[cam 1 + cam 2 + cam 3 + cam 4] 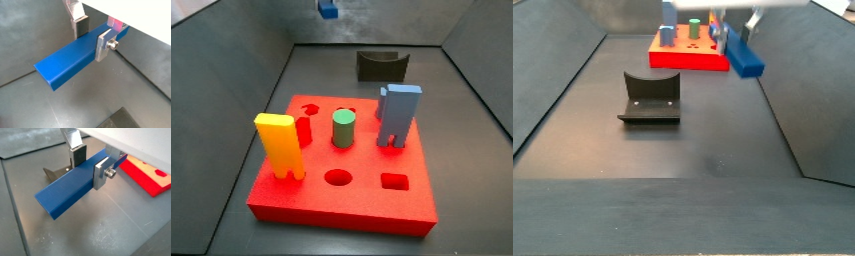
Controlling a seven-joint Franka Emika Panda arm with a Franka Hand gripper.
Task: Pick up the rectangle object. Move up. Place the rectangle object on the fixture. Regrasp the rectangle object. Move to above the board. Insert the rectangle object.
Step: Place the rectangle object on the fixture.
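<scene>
We see the gripper (91,36) holding the bar (70,61), a slim dark blue piece, clear of the dark floor. In both wrist views the two silver fingers (101,174) press on opposite long faces of the bar, near its middle, so the jaws are closed to the bar's width and its two ends jut out past them. In a side view the bar (742,53) hangs in the air near the right wall, tilted, with nothing touching it from below. In a side view only a small blue tip (329,9) shows at the top edge, high above the scene. The fixture (649,99), a dark block with a curved notch, sits on the floor with its notch empty, well apart from the bar. The board (345,178), a red slab, lies beyond it and carries a yellow block (278,143), a green peg (342,128) and a lighter blue block (398,114); a round hole and a square hole near its front edge are open. We judge that the pick-up and lift are done. Still ahead, as far as we can tell: setting the bar on the fixture, regrasping it, moving above the board and inserting it.
</scene>
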